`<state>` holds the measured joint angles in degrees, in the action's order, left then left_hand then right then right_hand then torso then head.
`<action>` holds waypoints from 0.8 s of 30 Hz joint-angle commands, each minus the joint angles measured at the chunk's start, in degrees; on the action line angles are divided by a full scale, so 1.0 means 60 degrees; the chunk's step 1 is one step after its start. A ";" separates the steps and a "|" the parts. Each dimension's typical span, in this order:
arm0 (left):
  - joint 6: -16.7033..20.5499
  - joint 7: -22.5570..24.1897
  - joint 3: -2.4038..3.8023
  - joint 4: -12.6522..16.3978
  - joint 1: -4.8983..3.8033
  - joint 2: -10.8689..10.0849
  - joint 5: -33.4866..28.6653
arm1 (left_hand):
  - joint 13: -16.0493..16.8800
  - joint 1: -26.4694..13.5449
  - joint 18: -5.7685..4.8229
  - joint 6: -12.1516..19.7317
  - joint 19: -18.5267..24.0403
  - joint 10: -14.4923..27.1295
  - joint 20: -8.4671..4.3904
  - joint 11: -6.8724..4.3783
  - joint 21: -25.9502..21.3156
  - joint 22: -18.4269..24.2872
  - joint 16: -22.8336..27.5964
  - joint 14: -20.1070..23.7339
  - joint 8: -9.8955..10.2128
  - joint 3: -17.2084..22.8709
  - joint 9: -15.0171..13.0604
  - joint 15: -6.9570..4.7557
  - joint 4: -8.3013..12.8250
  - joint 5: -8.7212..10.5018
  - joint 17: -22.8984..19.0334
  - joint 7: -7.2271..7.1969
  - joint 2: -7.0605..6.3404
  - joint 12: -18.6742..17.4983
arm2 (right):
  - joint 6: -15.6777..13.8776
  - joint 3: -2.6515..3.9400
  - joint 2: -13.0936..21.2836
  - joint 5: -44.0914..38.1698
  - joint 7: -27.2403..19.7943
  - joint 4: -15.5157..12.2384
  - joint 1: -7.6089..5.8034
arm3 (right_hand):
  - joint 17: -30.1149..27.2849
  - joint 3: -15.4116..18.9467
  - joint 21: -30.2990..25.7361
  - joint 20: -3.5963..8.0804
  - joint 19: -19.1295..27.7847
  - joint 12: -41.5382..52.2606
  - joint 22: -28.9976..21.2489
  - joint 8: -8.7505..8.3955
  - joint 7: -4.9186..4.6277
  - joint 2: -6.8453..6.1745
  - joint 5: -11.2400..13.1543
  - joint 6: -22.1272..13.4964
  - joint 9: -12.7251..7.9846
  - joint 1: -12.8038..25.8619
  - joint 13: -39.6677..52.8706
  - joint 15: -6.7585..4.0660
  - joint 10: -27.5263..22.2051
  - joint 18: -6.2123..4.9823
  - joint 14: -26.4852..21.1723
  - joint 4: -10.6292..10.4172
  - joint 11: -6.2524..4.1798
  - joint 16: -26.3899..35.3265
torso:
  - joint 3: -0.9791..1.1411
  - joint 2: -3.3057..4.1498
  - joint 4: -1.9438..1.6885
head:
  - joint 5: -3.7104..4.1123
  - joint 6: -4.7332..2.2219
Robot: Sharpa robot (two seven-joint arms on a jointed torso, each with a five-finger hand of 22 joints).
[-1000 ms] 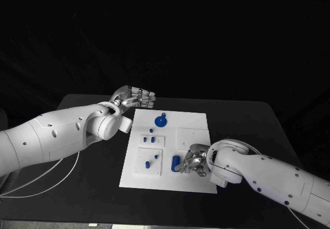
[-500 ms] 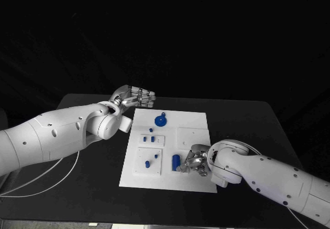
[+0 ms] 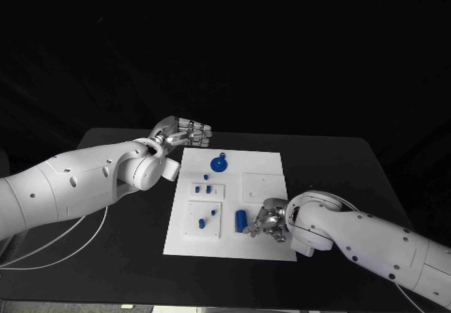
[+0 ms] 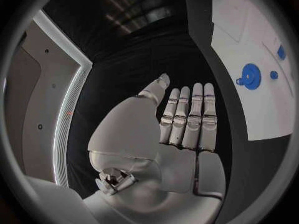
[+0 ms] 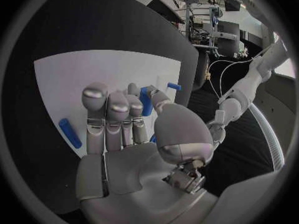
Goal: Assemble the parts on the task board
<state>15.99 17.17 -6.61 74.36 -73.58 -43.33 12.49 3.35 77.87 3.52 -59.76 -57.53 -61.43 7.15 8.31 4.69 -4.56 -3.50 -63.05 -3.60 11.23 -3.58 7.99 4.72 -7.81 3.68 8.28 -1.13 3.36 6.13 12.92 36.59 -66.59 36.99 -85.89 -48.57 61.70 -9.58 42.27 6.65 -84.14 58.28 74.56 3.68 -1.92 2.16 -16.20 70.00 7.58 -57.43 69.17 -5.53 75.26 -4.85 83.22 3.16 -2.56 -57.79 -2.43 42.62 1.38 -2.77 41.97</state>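
head: high, looking down | wrists: close behind hands | shared: task board (image 3: 230,202)

Robot hand (image 5: 127,129) over task board (image 5: 74,77) (white)

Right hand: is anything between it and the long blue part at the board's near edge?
Nothing visible. The right hand sits directly beside the long blue part on the task board, its fingers over bare white board; contact cannot be told.

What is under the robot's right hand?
The right hand hovers over the near right part of the white task board. A long blue part lies beside its fingers. Whether the fingers touch it, or hide something smaller, cannot be seen.
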 commanded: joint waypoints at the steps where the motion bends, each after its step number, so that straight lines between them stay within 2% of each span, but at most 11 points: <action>1: -0.0147 0.0018 0.0006 0.0015 0.0001 0.0007 0.0044 | -0.0006 0.0013 0.0048 0.0072 -0.0035 0.0083 0.0029 0.0014 -0.0027 0.0013 -0.0002 0.0061 -0.0002 -0.0035 -0.0002 0.0016 -0.0034 -0.0034 -0.0001 -0.0001 0.0052 -0.0008 | 0.0424 0.0001 0.0013 0.0170 -0.0013 -0.0009 0.0012 | 0.0008 0.0106 0.0044 0.0037 -0.0489 0.0050 0.0010 -0.0001 -0.0023 -0.0239 0.0119 0.0073 0.0015 -0.0057 0.0016 -0.0016 0.0086 0.0089 0.0019 0.0097 0.0009 -0.0052 | -0.0003 0.0004 -0.0009 | -0.0003 0.0003; 2: -0.0146 0.0014 0.0006 0.0015 0.0001 0.0005 0.0045 | -0.0006 0.0013 0.0048 0.0072 -0.0035 0.0083 0.0029 0.0014 -0.0027 0.0013 -0.0002 0.0061 -0.0002 -0.0035 -0.0002 0.0016 -0.0034 -0.0034 -0.0001 -0.0001 0.0052 -0.0008 | 0.0447 0.0001 0.0017 0.0180 -0.0019 -0.0013 0.0016 | 0.0007 0.0257 0.0058 0.0038 -0.0492 0.0043 0.0017 -0.0006 -0.0026 -0.0269 0.0249 0.0077 0.0016 -0.0086 0.0016 -0.0016 0.0084 0.0087 0.0018 0.0095 0.0010 -0.0052 | -0.0006 0.0003 -0.0011 | -0.0003 0.0011; 3: -0.0146 0.0012 0.0006 0.0015 0.0001 0.0003 0.0045 | -0.0006 0.0013 0.0048 0.0072 -0.0035 0.0083 0.0029 0.0014 -0.0027 0.0013 -0.0002 0.0061 -0.0002 -0.0035 -0.0002 0.0016 -0.0034 -0.0034 -0.0001 -0.0001 0.0052 -0.0008 | 0.0461 0.0001 0.0021 0.0186 -0.0025 -0.0015 0.0018 | 0.0010 0.0363 0.0051 0.0038 -0.0490 0.0049 0.0015 -0.0003 -0.0034 -0.0346 0.0887 0.0087 0.0019 -0.0087 0.0020 -0.0012 0.0091 0.0088 0.0019 0.0099 0.0013 -0.0054 | -0.0004 0.0002 -0.0010 | -0.0004 0.0009; 6: -0.0150 0.0001 0.0005 0.0014 0.0001 -0.0001 0.0045 | -0.0006 0.0013 0.0048 0.0072 -0.0035 0.0083 0.0029 0.0014 -0.0027 0.0013 -0.0002 0.0061 -0.0002 -0.0035 -0.0002 0.0016 -0.0034 -0.0034 -0.0001 -0.0001 0.0052 -0.0008 | 0.0487 0.0000 0.0041 0.0201 -0.0052 -0.0031 0.0026 | 0.0010 0.0602 0.0049 0.0027 -0.0490 0.0054 0.0017 -0.0001 -0.0063 -0.0530 0.2083 0.0113 0.0047 -0.0179 0.0025 -0.0001 0.0099 0.0083 0.0017 0.0038 0.0039 -0.0052 | -0.0008 -0.0002 -0.0012 | -0.0006 0.0004; 7: -0.0151 -0.0001 0.0005 0.0015 0.0001 -0.0003 0.0045 | -0.0006 0.0013 0.0048 0.0072 -0.0035 0.0083 0.0029 0.0014 -0.0027 0.0013 -0.0002 0.0061 -0.0002 -0.0035 -0.0002 0.0016 -0.0034 -0.0034 -0.0001 -0.0001 0.0052 -0.0008 | 0.0487 0.0000 0.0047 0.0201 -0.0058 -0.0039 0.0029 | 0.0012 0.0651 0.0041 0.0025 -0.0489 0.0055 0.0015 0.0004 -0.0068 -0.0633 0.2189 0.0122 0.0061 -0.0228 0.0026 0.0002 0.0100 0.0078 0.0018 -0.0016 0.0042 -0.0055 | -0.0009 0.0000 -0.0013 | -0.0013 0.0002; 11: -0.0154 -0.0007 0.0004 0.0017 0.0001 -0.0009 0.0046 | -0.0006 0.0037 0.0051 0.0076 -0.0034 0.0085 0.0031 0.0015 -0.0029 0.0015 -0.0003 0.0063 -0.0002 -0.0041 -0.0002 0.0017 -0.0039 -0.0040 -0.0001 -0.0001 0.0051 -0.0008 | 0.0415 0.0000 0.0098 0.0169 -0.0084 -0.0095 0.0051 | 0.0030 0.0645 0.0045 0.0040 -0.0493 0.0060 0.0021 0.0000 -0.0064 -0.0855 0.2224 0.0138 0.0079 -0.0513 0.0043 -0.0009 0.0114 0.0085 0.0016 -0.0281 0.0035 -0.0057 | -0.0006 0.0002 -0.0014 | -0.0038 0.0011; 16: -0.0151 -0.0010 0.0003 0.0021 0.0001 -0.0020 0.0046 | -0.0006 0.0037 0.0051 0.0076 -0.0034 0.0085 0.0031 0.0015 -0.0029 0.0015 -0.0003 0.0063 -0.0002 -0.0041 -0.0002 0.0017 -0.0039 -0.0040 -0.0001 -0.0001 0.0051 -0.0008 | 0.0267 0.0000 0.0176 0.0110 -0.0115 -0.0149 0.0078 | 0.0040 0.0647 0.0051 0.0040 -0.0493 0.0053 0.0026 0.0001 -0.0063 -0.0843 0.2219 0.0141 0.0081 -0.0587 0.0050 -0.0009 0.0119 0.0088 0.0019 -0.0449 0.0035 -0.0052 | -0.0004 0.0001 -0.0008 | -0.0065 0.0004; 19: -0.0148 -0.0011 0.0003 0.0024 0.0001 -0.0026 0.0046 | -0.0006 0.0037 0.0051 0.0076 -0.0034 0.0085 0.0031 0.0015 -0.0029 0.0015 -0.0003 0.0063 -0.0002 -0.0041 -0.0002 0.0017 -0.0039 -0.0040 -0.0001 -0.0001 0.0051 -0.0008 | 0.0183 0.0001 0.0214 0.0082 -0.0121 -0.0166 0.0086 | 0.0050 0.0655 0.0073 0.0038 -0.0497 0.0063 0.0035 0.0000 -0.0060 -0.0791 0.2214 0.0147 0.0085 -0.0594 0.0059 -0.0009 0.0127 0.0088 0.0022 -0.0473 0.0035 -0.0062 | 0.0000 0.0004 -0.0004 | -0.0090 0.0009; 21: -0.0148 -0.0012 0.0002 0.0024 0.0001 -0.0027 0.0046 | -0.0006 0.0037 0.0051 0.0076 -0.0034 0.0085 0.0031 0.0015 -0.0029 0.0015 -0.0003 0.0063 -0.0002 -0.0041 -0.0002 0.0017 -0.0039 -0.0040 -0.0001 -0.0001 0.0051 -0.0008 | 0.0124 0.0001 0.0244 0.0059 -0.0134 -0.0181 0.0089 | 0.0051 0.0684 0.0081 0.0035 -0.0498 0.0068 0.0038 -0.0002 -0.0060 -0.0684 0.2205 0.0144 0.0089 -0.0550 0.0064 -0.0007 0.0132 0.0086 0.0023 -0.0513 0.0035 -0.0062 | 0.0001 0.0003 -0.0006 | -0.0092 0.0005; 24: -0.0147 -0.0020 0.0000 0.0018 0.0001 -0.0034 0.0047 | -0.0006 0.0036 0.0051 0.0075 -0.0033 0.0085 0.0031 0.0015 -0.0029 0.0015 -0.0003 0.0063 -0.0002 -0.0041 -0.0002 0.0017 -0.0040 -0.0040 -0.0001 -0.0001 0.0051 -0.0008 | 0.0036 0.0001 0.0245 0.0039 -0.0147 -0.0166 0.0092 | 0.0048 0.0797 0.0078 0.0026 -0.0498 0.0071 0.0035 -0.0005 -0.0056 -0.0403 0.2160 0.0122 0.0104 -0.0412 0.0067 -0.0001 0.0137 0.0076 0.0027 -0.0551 0.0036 -0.0065 | 0.0014 -0.0004 -0.0002 | -0.0108 -0.0014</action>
<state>15.84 16.79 -6.64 74.39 -73.58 -43.56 12.52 3.35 77.88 3.52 -59.76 -57.53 -61.22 7.15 8.52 4.69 -4.56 -3.50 -63.05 -3.60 11.21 -3.58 7.99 4.70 -7.81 3.68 8.28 -1.13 3.36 6.94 12.93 38.10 -65.88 36.76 -86.84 -48.10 61.95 -4.95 42.51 6.64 -84.14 58.51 74.73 3.66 -2.32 -0.77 -3.06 70.40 8.16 -59.91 69.47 -5.52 75.88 -4.85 83.20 -0.10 -2.35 -58.00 -2.44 42.62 1.33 -3.36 42.02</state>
